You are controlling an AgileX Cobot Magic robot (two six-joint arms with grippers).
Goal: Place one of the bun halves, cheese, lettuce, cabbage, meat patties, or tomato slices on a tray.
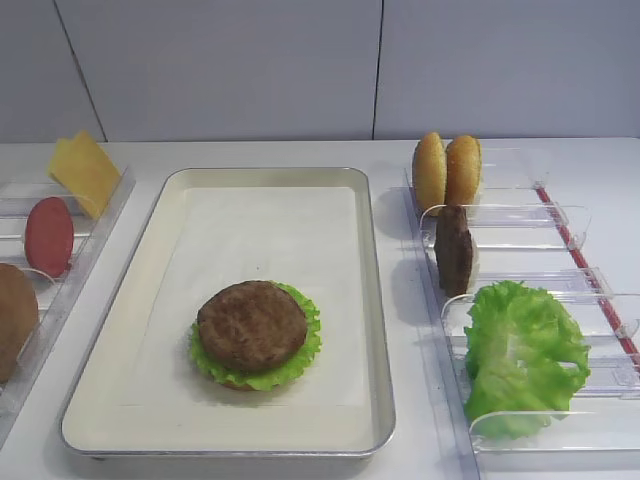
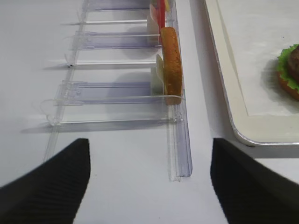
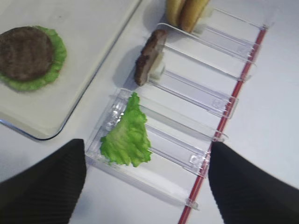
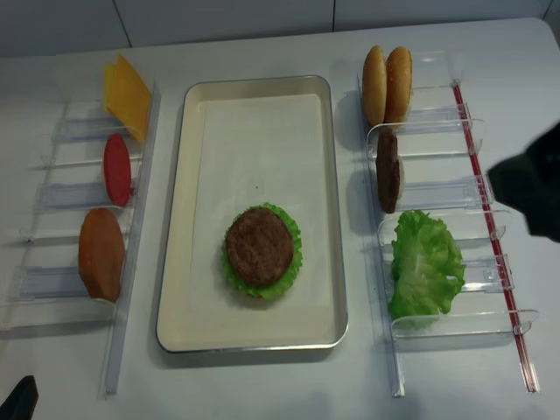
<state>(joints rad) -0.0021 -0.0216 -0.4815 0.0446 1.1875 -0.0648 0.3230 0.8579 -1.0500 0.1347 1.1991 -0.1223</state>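
Observation:
On the cream tray [image 1: 375,300] a meat patty [image 1: 252,325] lies on a lettuce leaf [image 1: 303,352]. The right rack holds two bun halves [image 1: 447,172], a standing patty [image 1: 454,248] and lettuce [image 1: 525,355]. The left rack holds the cheese [image 1: 85,172], a tomato slice [image 1: 48,236] and a bun half [image 1: 15,318]. Cabbage is out of view. My right gripper [image 3: 147,154] hangs open above the lettuce [image 3: 127,135] in the rack, holding nothing. My left gripper [image 2: 149,149] is open over bare table, short of the left rack's bun half [image 2: 171,65].
Clear plastic racks [image 4: 437,197] flank the tray on both sides, the right one edged with a red strip [image 4: 490,219]. The right arm shows as a dark shape [image 4: 534,188] beyond that rack. The tray's white paper [image 1: 270,230] is bare behind the stack.

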